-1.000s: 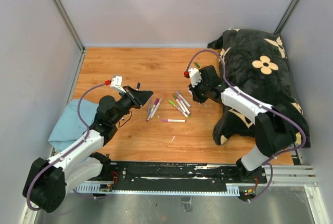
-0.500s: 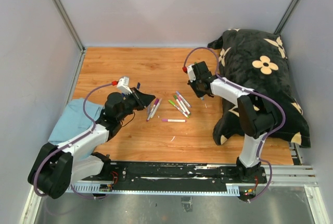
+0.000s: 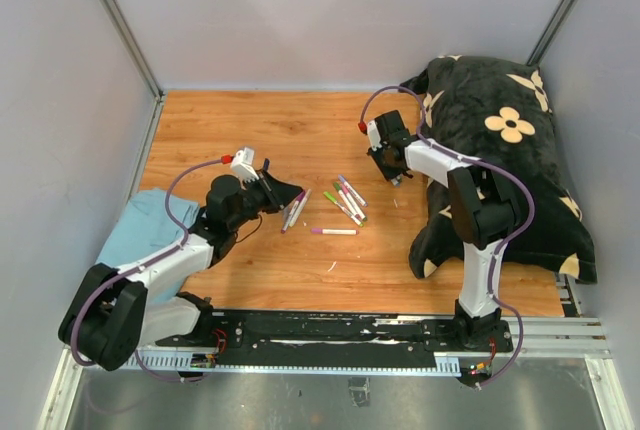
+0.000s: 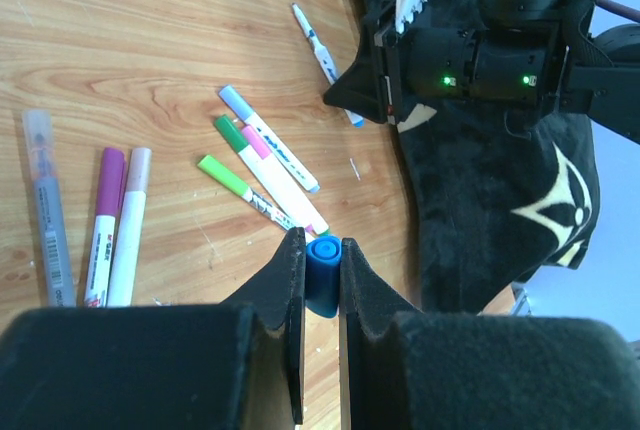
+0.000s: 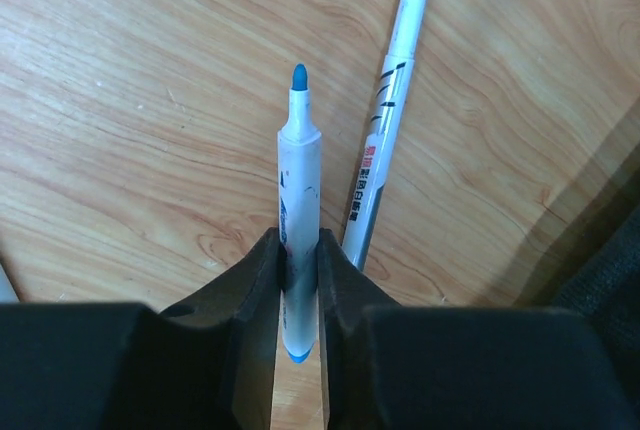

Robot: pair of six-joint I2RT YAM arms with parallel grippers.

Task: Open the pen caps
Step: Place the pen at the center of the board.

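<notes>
My left gripper (image 4: 320,245) is shut on a small blue pen cap (image 4: 322,280) and holds it above the wood floor; it also shows in the top view (image 3: 285,193). My right gripper (image 5: 298,240) is shut on a white pen barrel (image 5: 298,180) with a bare blue tip, low over the floor; it sits near the cushion in the top view (image 3: 396,174). Several capped pens lie between the arms (image 3: 346,198), with green (image 4: 222,175), pink (image 4: 256,141) and purple (image 4: 108,185) caps. One pink-capped pen (image 3: 333,231) lies apart.
A black cushion with cream flowers (image 3: 510,140) fills the right side. A blue cloth (image 3: 135,235) lies at the left by my left arm. An uncapped black-tipped pen (image 5: 385,120) lies on the floor beside the held barrel. Grey walls enclose the floor.
My right gripper has drawn back toward the cushion with the barrel. My left gripper has edged right toward the pens, still holding the cap.
</notes>
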